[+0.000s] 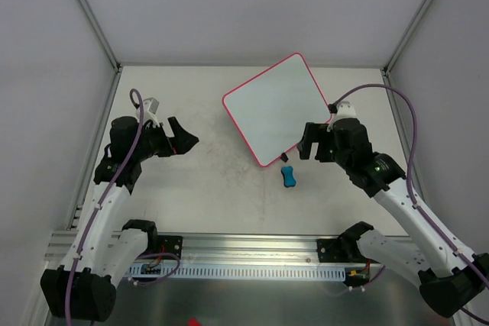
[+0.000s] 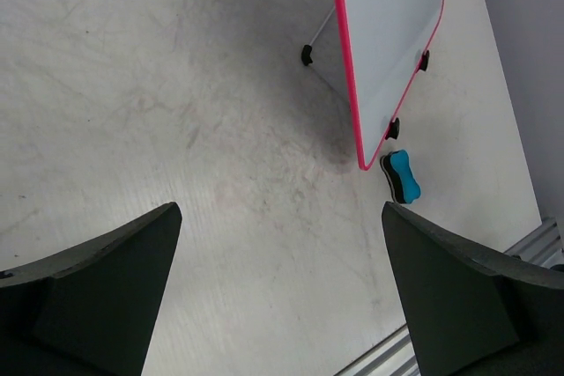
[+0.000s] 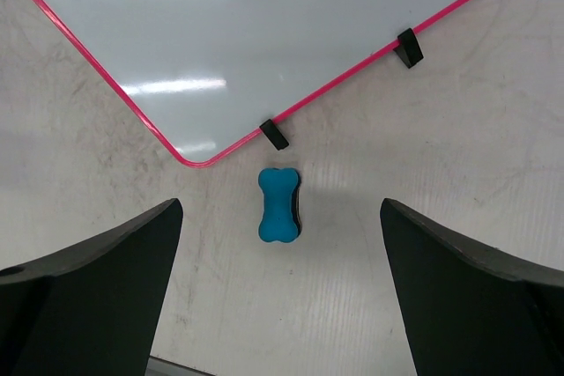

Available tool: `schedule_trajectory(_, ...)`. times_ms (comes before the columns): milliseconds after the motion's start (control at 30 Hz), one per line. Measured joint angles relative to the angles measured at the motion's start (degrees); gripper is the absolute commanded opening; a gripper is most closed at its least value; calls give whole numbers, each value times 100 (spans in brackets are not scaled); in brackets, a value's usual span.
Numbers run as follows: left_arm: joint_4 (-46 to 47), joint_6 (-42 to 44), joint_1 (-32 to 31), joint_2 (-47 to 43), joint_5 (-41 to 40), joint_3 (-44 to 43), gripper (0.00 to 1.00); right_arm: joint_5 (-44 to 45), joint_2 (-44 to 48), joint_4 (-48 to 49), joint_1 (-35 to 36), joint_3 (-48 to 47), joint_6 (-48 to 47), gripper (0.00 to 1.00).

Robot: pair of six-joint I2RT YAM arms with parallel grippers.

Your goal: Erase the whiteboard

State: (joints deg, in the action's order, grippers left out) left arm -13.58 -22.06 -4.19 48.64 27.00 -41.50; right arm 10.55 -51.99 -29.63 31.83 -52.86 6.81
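**A:** How is the light?

**B:** Bright and even, coming from above. In the overhead view the tabletop (image 1: 199,188) looks pale, and the shadows on it are faint and soft-edged.

**A:** Any glare?

**B:** Yes. In the right wrist view the whiteboard (image 3: 308,33) shows two white streaks of reflected light toward its left side.

**A:** Deeper shadows?

**B:** In the left wrist view a broad grey one spreads over the tabletop left of the board. The eraser (image 3: 279,204) throws a thin dark line along its right side.

**A:** Sharpness?

**B:** The middle of each picture is crisp. The fingers (image 3: 88,297) in the bottom corners are almost black, with little detail.
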Motion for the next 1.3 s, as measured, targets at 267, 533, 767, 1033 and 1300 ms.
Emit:
schedule_trajectory(267, 90, -142, -262, -1591, -197, 844, 99, -4, 907, 101, 0, 841, 7, 99)
schedule_trajectory(533, 55, -127, -262, -3062, -249, 1478, 99, -7, 1368, 424, 0, 1567, -17, 99)
schedule_trajectory(767, 70, -136, -262, -2577, -39, 1478, 99, -2, 925, 433, 0, 1486, 17, 99)
schedule_trajectory(1033, 72, -129, -262, -2645, -55, 1513, 99, -2, 879, 448, 0, 1394, 28, 99)
schedule_trajectory(1300, 72, -127, -262, -2660, -70, 1519, 99, -4, 890, 446, 0, 1394, 28, 99)
